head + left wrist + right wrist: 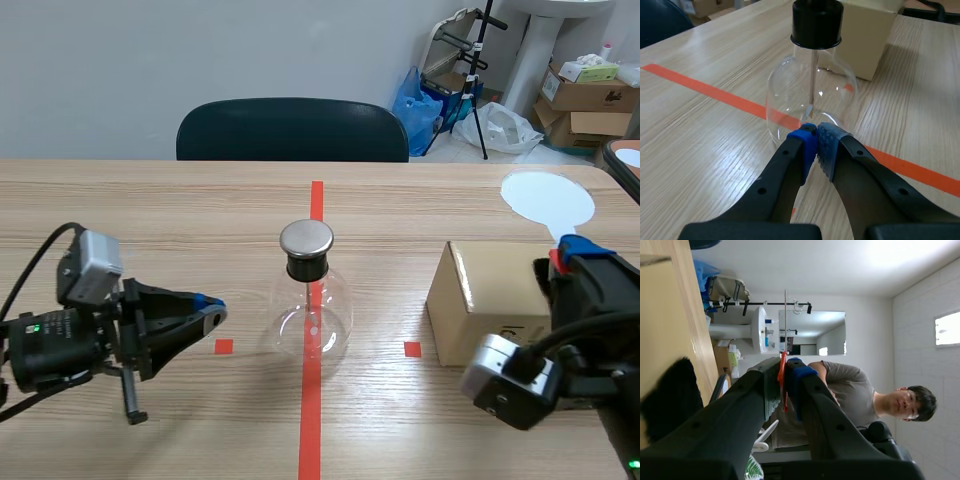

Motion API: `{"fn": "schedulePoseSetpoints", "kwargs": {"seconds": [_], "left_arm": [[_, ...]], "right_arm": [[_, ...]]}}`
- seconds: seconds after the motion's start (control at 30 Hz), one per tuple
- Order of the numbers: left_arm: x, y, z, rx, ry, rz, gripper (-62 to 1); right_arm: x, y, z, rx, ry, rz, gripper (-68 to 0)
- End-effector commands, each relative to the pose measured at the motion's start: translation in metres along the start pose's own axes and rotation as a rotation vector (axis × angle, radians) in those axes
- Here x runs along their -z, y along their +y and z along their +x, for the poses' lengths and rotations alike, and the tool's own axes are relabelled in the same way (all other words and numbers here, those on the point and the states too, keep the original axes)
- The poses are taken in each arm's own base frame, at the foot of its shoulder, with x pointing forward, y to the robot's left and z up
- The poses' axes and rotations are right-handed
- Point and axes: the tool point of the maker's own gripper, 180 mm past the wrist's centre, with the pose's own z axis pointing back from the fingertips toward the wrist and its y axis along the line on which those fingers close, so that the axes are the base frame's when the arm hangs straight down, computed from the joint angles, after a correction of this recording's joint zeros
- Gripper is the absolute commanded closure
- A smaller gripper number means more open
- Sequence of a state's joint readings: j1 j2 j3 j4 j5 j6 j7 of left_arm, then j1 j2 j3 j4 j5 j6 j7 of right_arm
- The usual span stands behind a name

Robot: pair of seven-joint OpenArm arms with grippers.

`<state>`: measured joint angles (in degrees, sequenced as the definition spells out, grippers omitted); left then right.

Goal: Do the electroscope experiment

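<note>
The electroscope (312, 305) is a round clear glass flask with a black stopper (307, 266) in its neck, a flat metal disc (306, 238) on top and a thin rod (813, 75) hanging down inside. It stands upright on the red tape line (310, 420) at the table's middle, long axis vertical, disc up. Just beside it the left gripper (212, 310) points at the glass, its 2 blue pads (805, 145) pressed together with nothing between them. Well to the other side stands a box (480, 300) with black fur (670, 395) on top of it. Beside the box the right gripper (565, 255) is clamped on the red end of a flat white paddle (545, 195).
</note>
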<state>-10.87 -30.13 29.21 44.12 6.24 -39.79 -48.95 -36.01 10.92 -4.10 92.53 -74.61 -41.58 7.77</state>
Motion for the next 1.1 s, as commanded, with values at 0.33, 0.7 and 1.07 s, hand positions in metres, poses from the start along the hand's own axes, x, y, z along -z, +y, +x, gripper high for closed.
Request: {"fn": "schedulePoseSetpoints", "kwargs": {"seconds": [0.33, 0.7, 1.07], "left_arm": [[-0.07, -0.028, 0.069, 0.129, -0.132, -0.018, -4.2], [-0.088, -0.087, 0.12, 0.225, -0.133, -0.083, -4.2], [-0.084, -0.108, 0.123, 0.266, -0.03, -0.098, -4.6]], "right_arm": [[-0.024, 0.014, -0.029, 0.028, 0.057, 0.005, -1.3], [-0.035, 0.044, -0.055, 0.061, 0.117, 0.043, -1.4], [-0.037, 0.065, -0.067, 0.051, 0.135, 0.088, -1.3]]}}
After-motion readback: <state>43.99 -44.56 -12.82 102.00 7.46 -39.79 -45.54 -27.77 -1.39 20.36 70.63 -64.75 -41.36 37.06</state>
